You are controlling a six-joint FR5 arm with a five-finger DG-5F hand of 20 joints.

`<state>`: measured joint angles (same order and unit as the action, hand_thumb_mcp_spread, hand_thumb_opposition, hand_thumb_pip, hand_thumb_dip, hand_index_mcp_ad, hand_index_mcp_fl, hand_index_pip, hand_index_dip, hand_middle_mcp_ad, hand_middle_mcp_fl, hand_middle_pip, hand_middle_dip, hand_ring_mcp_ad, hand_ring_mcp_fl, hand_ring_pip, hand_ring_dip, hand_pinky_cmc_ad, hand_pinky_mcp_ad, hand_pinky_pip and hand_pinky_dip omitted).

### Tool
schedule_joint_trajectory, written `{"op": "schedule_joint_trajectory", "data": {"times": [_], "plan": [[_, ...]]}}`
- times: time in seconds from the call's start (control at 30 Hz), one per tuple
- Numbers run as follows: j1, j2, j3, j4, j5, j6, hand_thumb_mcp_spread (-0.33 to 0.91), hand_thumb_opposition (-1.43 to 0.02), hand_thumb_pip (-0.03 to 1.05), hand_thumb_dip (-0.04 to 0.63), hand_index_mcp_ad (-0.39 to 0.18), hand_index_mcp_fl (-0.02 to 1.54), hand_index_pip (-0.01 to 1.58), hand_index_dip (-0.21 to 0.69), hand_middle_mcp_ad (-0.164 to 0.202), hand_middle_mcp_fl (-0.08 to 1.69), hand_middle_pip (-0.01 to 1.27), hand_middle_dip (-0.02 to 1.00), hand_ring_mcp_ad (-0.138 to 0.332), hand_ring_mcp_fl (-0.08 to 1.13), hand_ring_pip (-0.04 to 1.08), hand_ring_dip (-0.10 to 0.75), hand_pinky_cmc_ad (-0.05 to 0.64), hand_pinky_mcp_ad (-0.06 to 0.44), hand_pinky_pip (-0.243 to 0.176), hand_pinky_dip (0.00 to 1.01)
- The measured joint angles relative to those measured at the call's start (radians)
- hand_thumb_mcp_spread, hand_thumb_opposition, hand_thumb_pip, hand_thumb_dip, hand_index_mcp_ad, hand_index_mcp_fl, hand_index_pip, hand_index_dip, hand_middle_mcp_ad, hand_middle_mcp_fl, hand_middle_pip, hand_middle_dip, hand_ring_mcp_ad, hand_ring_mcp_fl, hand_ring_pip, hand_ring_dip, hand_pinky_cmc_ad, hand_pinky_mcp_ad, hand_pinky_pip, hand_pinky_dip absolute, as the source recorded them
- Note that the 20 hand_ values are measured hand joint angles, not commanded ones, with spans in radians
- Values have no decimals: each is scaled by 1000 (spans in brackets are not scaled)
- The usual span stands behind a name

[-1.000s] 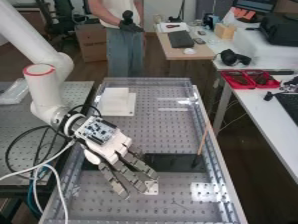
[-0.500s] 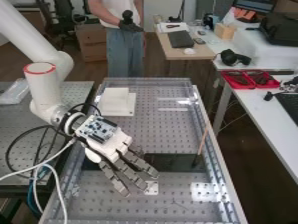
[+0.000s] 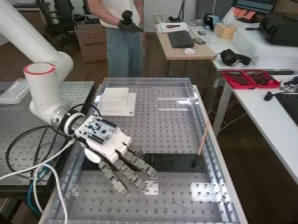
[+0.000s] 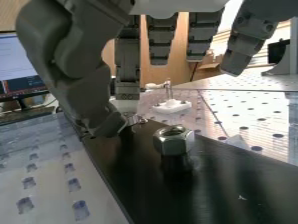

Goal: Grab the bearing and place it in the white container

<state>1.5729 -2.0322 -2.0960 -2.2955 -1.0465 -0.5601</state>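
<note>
In the high view the hand (image 3: 110,145) hangs over the black strip (image 3: 176,162), palm down, its fingers extended and spread. The white container (image 3: 116,101) lies farther up the bench, beyond the hand. In the wrist view the hand (image 4: 73,70) is open, with loosely straight fingers and the thumb low near the black surface (image 4: 219,185). A shiny six-sided metal piece (image 4: 173,141) stands on that surface, apart from the thumb. Beside the thumb tip is a small silvery item (image 4: 138,121); whether this is the bearing I cannot tell.
Raised rails (image 3: 216,150) edge the perforated bench. A thin stick (image 3: 203,142) leans near its right side. A small white plate (image 3: 151,188) lies by the fingertips. Cables loop left of the arm. In the wrist view a white base with upright pins (image 4: 171,106) stands farther off.
In the high view the fingertips have shifted slightly left, uncovering more of the small white plate. The forearm looks nearly still.
</note>
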Motion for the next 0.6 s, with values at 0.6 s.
{"op": "schedule_joint_trajectory", "data": {"times": [0.6], "plan": [[-3, 1, 0, 11, 4, -4, 379, -895, 780, 349, -56, 14, 1494, 168, 45, 7, 126, 157, 164, 0, 66, 72, 393, 291, -120, 298]]}}
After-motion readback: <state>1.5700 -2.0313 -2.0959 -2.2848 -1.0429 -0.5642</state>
